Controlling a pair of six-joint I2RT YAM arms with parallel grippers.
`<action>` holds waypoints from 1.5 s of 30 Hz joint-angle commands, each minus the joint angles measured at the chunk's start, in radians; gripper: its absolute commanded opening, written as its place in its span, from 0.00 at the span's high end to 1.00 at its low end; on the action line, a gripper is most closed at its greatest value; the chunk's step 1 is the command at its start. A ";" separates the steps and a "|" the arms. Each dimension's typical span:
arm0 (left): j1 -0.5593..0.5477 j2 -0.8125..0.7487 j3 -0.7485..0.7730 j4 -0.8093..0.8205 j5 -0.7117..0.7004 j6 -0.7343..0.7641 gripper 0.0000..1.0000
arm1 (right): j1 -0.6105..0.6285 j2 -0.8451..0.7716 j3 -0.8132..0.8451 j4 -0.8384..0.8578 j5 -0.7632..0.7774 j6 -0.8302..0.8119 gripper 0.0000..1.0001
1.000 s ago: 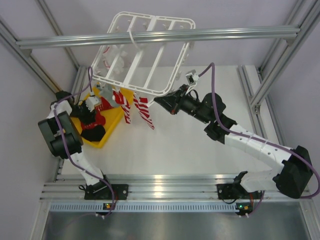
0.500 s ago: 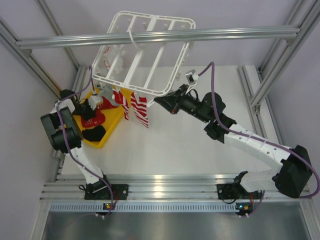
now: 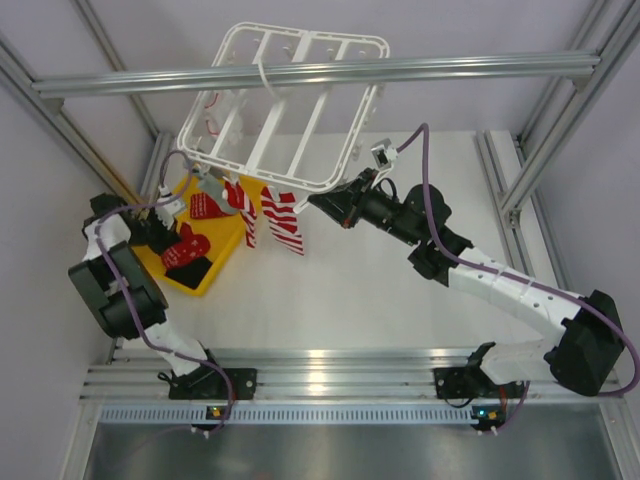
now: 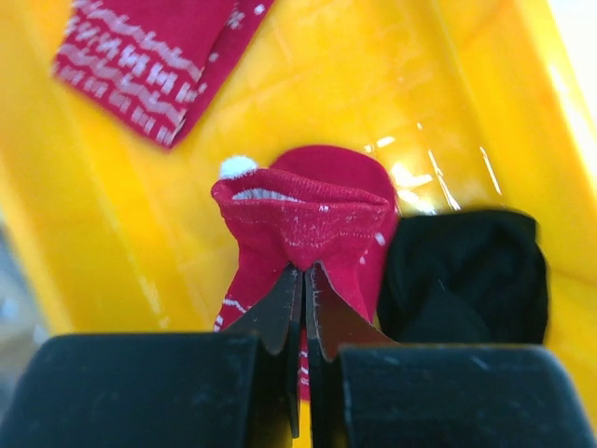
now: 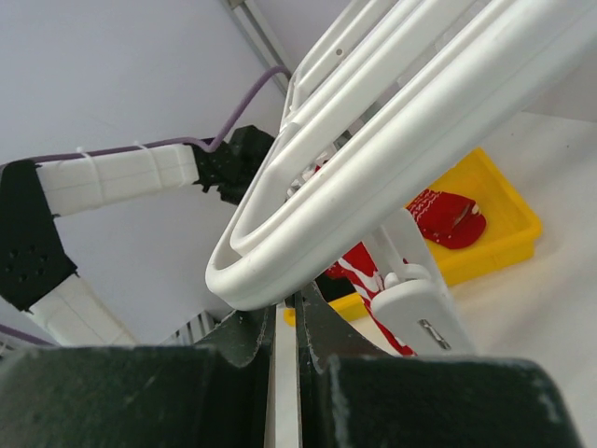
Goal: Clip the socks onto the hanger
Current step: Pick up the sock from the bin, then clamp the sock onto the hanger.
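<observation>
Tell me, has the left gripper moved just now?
Yes. The left gripper, shut on a red sock, has drawn left and back from the hanger, over the yellow tray.

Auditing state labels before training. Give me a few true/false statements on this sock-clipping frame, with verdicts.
1. The left end effector is shut on a red sock in the yellow tray. True.
2. The hanger lies flat on the table. False: it hangs tilted under the grey beam.
3. Striped socks already hang from the hanger. True.
4. The right end effector is over the tray. False: it is at the hanger's rim, away from the tray.
5. A black item lies beside the gripped sock. True.
</observation>
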 commanded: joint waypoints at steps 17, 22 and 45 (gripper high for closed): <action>0.180 -0.601 0.024 -0.527 0.635 -0.197 1.00 | -0.026 0.010 0.053 -0.033 0.065 0.020 1.00; 0.122 -0.716 0.044 -0.759 0.661 -0.014 1.00 | -0.026 0.001 0.049 -0.033 0.068 0.045 1.00; -0.542 -0.894 -0.154 0.254 0.246 -1.045 1.00 | -0.026 0.028 0.085 -0.058 0.091 0.083 1.00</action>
